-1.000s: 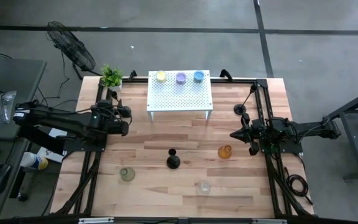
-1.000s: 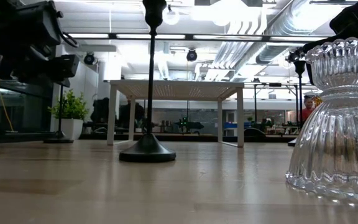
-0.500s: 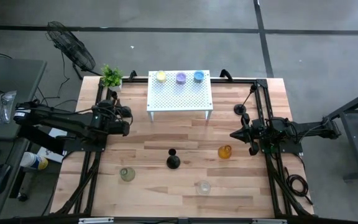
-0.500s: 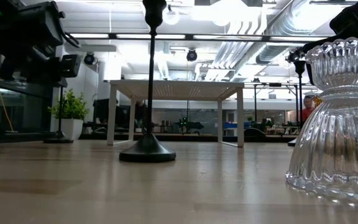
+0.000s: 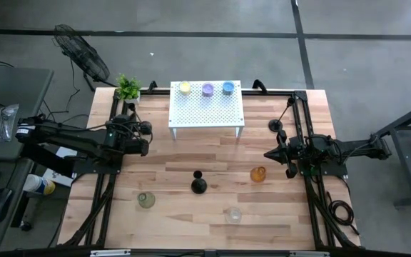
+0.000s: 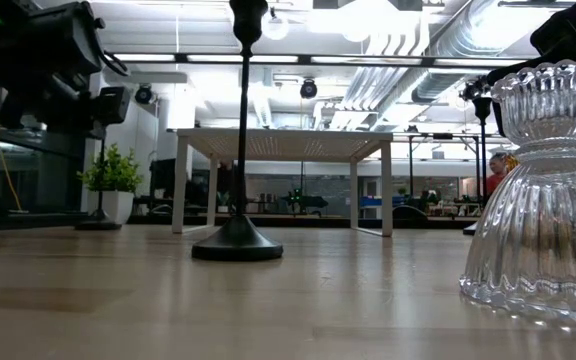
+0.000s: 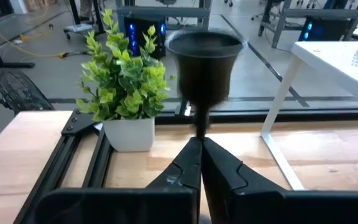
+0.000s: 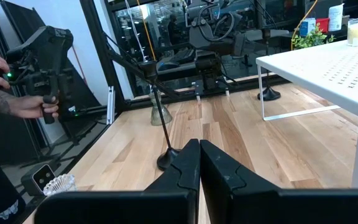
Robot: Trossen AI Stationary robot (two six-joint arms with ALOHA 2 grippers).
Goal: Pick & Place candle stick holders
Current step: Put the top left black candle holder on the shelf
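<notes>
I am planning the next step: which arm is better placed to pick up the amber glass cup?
Right. The right pincer is empty and near the amber cup; the left pincer is far off, holding a black candlestick.

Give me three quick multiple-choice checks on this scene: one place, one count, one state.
1. Where is the small amber glass cup?
A) on the white perforated shelf
B) on the wooden table beside the right end effector
C) in the left end effector
2. How many coloured glass cups sit on that shelf?
A) three
B) two
C) five
3. The left end effector is:
A) open, empty
B) shut on a glass cup
C) shut on a slim black candlestick's stem
Answers: B, high view shows it on bare wood; A, yellow, purple, blue; C, left wrist view shows fingers pinching the stem.
</notes>
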